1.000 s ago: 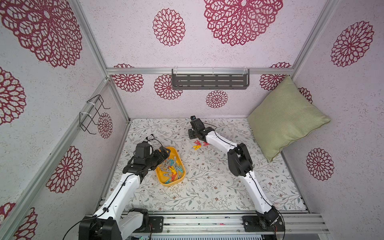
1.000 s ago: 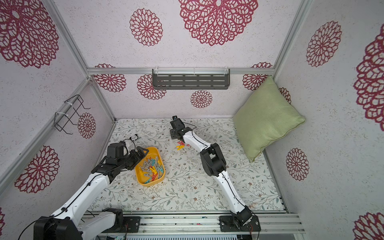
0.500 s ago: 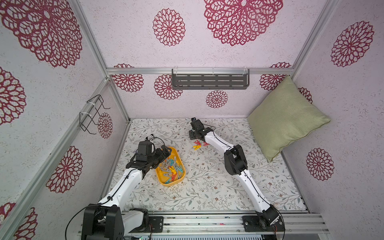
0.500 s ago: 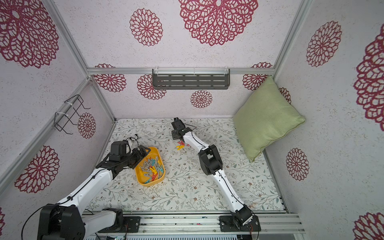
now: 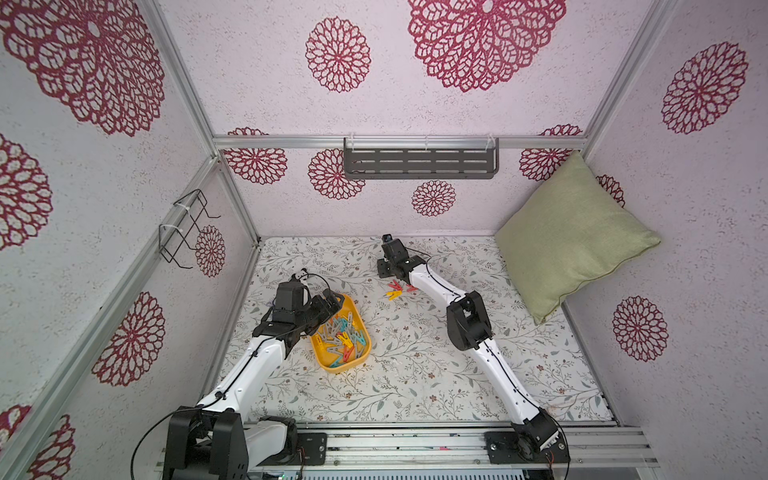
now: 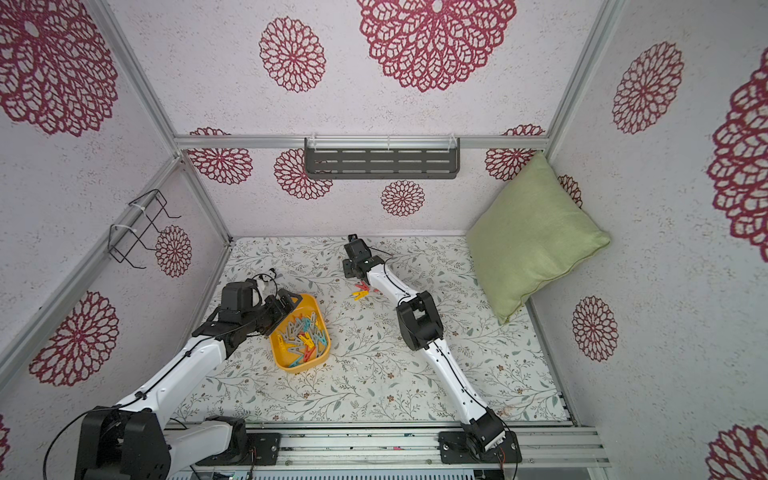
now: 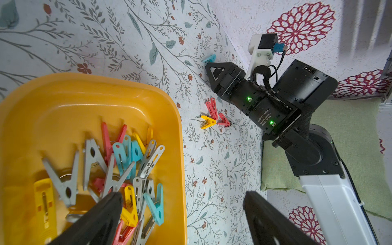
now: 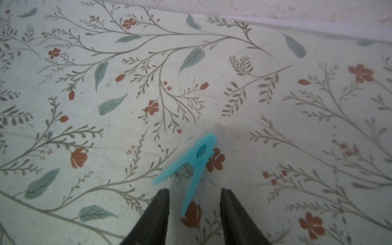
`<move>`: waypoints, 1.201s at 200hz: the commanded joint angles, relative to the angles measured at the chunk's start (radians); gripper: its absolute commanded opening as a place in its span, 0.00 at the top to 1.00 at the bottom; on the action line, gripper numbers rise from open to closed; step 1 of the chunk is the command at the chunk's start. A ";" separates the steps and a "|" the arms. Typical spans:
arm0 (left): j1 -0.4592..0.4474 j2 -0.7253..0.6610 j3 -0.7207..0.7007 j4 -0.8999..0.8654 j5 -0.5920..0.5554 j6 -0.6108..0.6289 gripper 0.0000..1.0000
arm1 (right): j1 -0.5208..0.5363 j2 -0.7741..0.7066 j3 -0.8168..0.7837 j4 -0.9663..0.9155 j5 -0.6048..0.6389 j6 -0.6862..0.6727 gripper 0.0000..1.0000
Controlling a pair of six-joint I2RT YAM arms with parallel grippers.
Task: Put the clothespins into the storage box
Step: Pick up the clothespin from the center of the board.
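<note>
The yellow storage box (image 5: 362, 347) (image 6: 282, 353) (image 7: 63, 101) lies on the floral floor at the left, holding several grey, teal, red and yellow clothespins (image 5: 341, 332) (image 7: 127, 161). My left gripper (image 5: 329, 302) (image 6: 287, 300) (image 7: 182, 196) hangs open over the box's far end, holding nothing. Red and yellow clothespins (image 5: 397, 289) (image 6: 361, 291) (image 7: 212, 116) lie loose mid-floor. A teal clothespin (image 8: 195, 161) (image 7: 210, 57) lies flat near the back wall. My right gripper (image 5: 383, 269) (image 8: 194, 191) is down at it, open, with one leg of the pin between the jaws and gaps on both sides.
A green pillow (image 5: 569, 237) leans in the back right corner. A dark grey slotted shelf (image 5: 419, 164) hangs on the back wall and a black wire rack (image 5: 183, 232) on the left wall. A small panda toy (image 6: 270, 274) lies behind the left wrist.
The right arm's elbow has drifted slightly left while its gripper stays low near the back wall. The left arm has shifted a little beside the box.
</note>
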 commanded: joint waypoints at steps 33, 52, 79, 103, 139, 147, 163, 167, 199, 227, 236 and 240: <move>-0.005 -0.008 -0.026 0.022 0.007 -0.003 0.03 | -0.018 0.024 0.049 0.040 -0.018 0.044 0.62; -0.006 -0.003 -0.029 0.027 0.010 -0.004 0.03 | -0.025 0.029 0.049 0.037 -0.019 0.049 0.63; -0.006 0.003 -0.029 0.036 0.012 -0.008 0.03 | -0.032 0.036 0.053 0.030 -0.029 0.051 0.64; -0.007 0.005 -0.035 0.045 0.014 -0.013 0.03 | -0.032 0.045 0.060 0.021 -0.039 0.048 0.64; -0.010 0.001 -0.042 0.047 0.011 -0.017 0.03 | -0.038 0.055 0.066 0.007 -0.046 0.054 0.77; -0.012 -0.001 -0.043 0.047 0.010 -0.017 0.03 | -0.038 0.055 0.066 0.004 -0.047 0.055 0.80; -0.013 -0.004 -0.044 0.047 0.010 -0.020 0.03 | -0.038 0.050 0.064 0.002 -0.051 0.059 0.87; -0.013 -0.005 -0.043 0.047 0.009 -0.021 0.03 | -0.037 0.047 0.064 0.001 -0.051 0.059 0.89; -0.017 -0.017 -0.041 0.042 0.003 -0.023 0.03 | -0.038 0.005 0.043 -0.003 -0.047 0.051 1.00; -0.016 -0.045 -0.024 -0.003 -0.015 -0.011 0.03 | -0.037 -0.083 -0.014 0.009 -0.051 0.030 1.00; -0.017 -0.059 -0.016 -0.020 -0.023 -0.006 0.03 | -0.034 -0.112 -0.036 0.014 -0.063 0.022 1.00; -0.017 -0.065 -0.012 -0.029 -0.028 -0.003 0.03 | -0.031 -0.128 -0.045 0.014 -0.069 0.016 1.00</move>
